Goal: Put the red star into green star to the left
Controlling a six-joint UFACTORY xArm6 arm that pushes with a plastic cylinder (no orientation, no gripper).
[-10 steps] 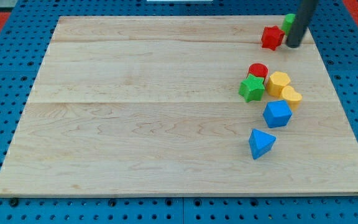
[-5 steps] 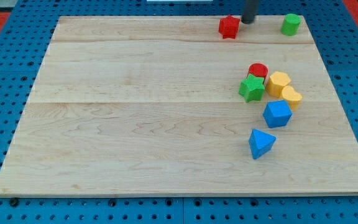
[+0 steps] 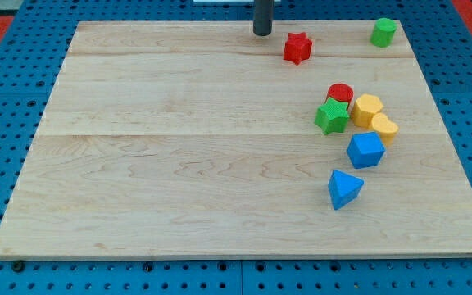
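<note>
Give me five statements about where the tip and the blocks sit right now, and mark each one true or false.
1. My tip is to the upper left of the red star in the view, with a gap between them. True.
2. The red star touches the green star. False: they lie well apart, the red star nearer the view's top.
3. The red cylinder sits right behind the green star. True.
4. Two blue blocks lie at the view's left edge. False: the blue cube and blue pyramid lie right of centre.
5. A green cylinder stands alone near the top right corner. True.
</note>
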